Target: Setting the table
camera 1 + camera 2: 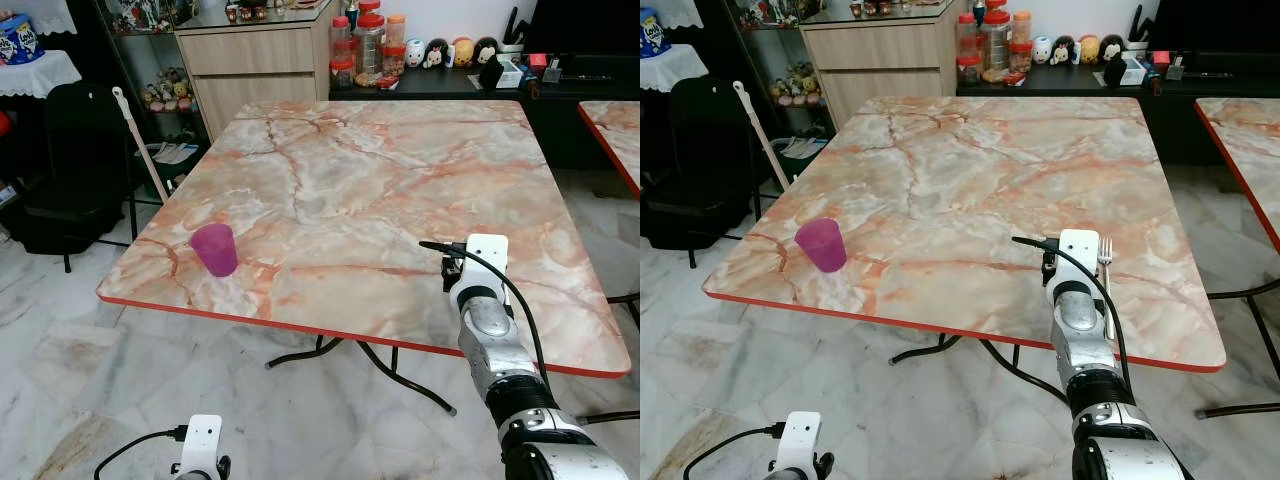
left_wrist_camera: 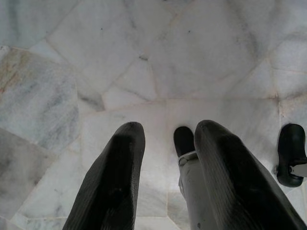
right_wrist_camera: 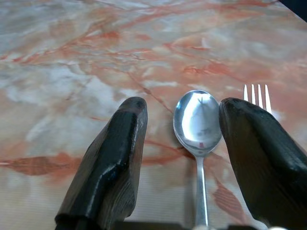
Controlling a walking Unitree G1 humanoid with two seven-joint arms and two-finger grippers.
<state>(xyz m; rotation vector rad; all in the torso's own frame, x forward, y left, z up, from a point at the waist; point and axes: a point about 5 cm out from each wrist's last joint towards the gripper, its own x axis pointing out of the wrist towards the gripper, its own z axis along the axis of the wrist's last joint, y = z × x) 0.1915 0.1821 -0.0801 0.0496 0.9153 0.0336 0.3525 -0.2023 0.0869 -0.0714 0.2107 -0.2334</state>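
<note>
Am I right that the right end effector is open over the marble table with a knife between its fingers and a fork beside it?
Not quite: it is a spoon, not a knife, as the right wrist view shows. The rest holds: the right end effector is open over the marble table, the spoon's bowl lies between its fingers and the fork lies beside it.

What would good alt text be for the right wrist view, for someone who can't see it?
Seen between the open right gripper and its two black fingers, a silver spoon lies bowl-up on the pink-veined marble table. The tines of a fork show beside the spoon, behind one finger.
</note>
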